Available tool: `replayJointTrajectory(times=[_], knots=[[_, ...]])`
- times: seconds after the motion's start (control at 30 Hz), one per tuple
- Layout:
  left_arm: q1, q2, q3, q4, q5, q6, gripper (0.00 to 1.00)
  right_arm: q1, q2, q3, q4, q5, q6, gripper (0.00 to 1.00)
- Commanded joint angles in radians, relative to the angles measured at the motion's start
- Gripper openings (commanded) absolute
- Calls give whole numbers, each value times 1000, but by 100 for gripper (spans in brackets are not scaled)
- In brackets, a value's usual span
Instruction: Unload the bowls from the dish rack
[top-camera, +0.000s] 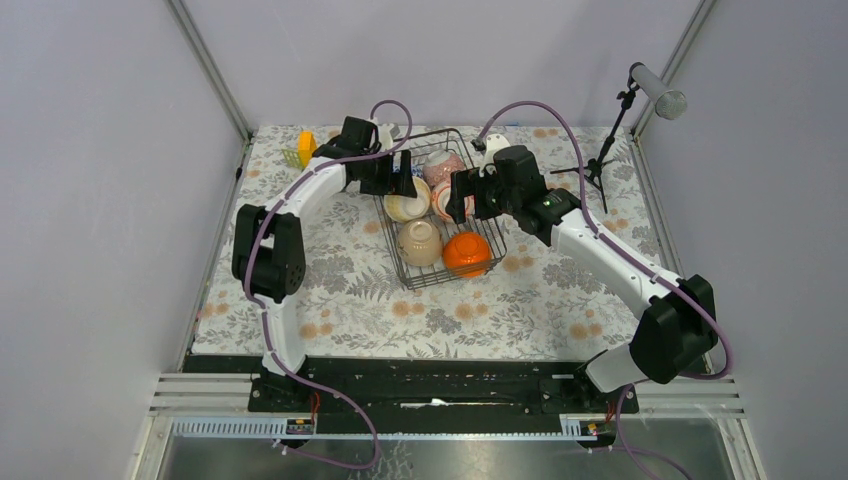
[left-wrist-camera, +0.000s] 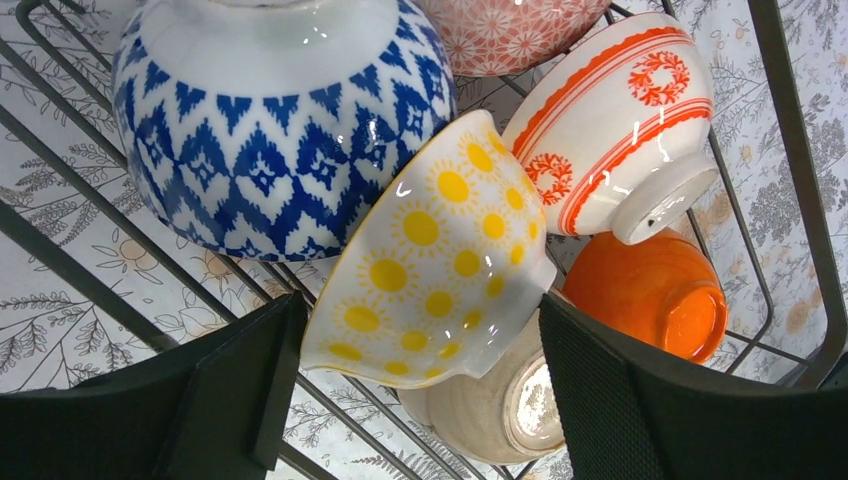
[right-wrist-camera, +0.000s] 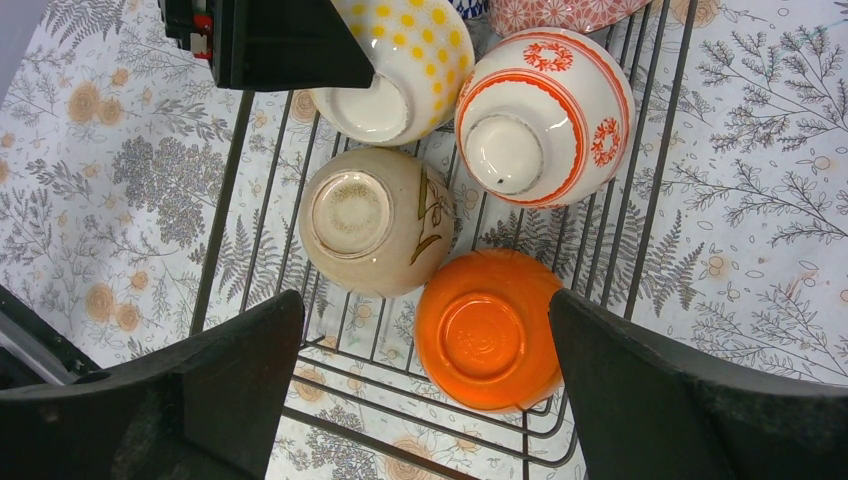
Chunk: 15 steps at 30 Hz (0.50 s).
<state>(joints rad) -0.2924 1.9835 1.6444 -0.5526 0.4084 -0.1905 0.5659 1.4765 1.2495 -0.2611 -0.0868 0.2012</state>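
Observation:
The black wire dish rack (top-camera: 500, 232) stands mid-table with several upturned bowls in it. My left gripper (top-camera: 396, 182) is open, its jaws either side of the tilted cream bowl with yellow dots (left-wrist-camera: 430, 250), close to its rim. Around it are the blue-white bowl (left-wrist-camera: 250, 130), pink bowl (left-wrist-camera: 510, 25), red-banded bowl (left-wrist-camera: 610, 130), beige bowl (left-wrist-camera: 500, 400) and orange bowl (left-wrist-camera: 650, 290). My right gripper (right-wrist-camera: 425, 390) is open and empty above the rack's near end, over the orange bowl (right-wrist-camera: 485, 325) and beside the beige bowl (right-wrist-camera: 375, 220). The red-banded bowl (right-wrist-camera: 545, 115) lies beyond.
A yellow object (top-camera: 305, 148) lies at the table's far left corner. A microphone stand (top-camera: 608, 140) stands at the far right. The floral tablecloth (top-camera: 330, 290) covers the table around the rack. The two wrists are close together over the rack.

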Motion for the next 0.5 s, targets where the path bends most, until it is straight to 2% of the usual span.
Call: replayJointTrajectory(times=[0.0, 0.2, 0.37, 0.4, 0.47], knots=[[-1, 17, 50, -12, -4, 20, 84, 1, -19, 22, -10, 24, -15, 100], [-1, 22, 50, -18, -6, 23, 76, 1, -16, 27, -12, 21, -14, 100], [-2, 13, 49, -25, -19, 36, 76, 1, -14, 26, -14, 20, -11, 100], [-2, 10, 50, -28, -20, 40, 78, 0, -13, 27, -14, 19, -11, 100], [-3, 5, 48, -30, -19, 49, 88, 2, -10, 28, -13, 18, -10, 100]])
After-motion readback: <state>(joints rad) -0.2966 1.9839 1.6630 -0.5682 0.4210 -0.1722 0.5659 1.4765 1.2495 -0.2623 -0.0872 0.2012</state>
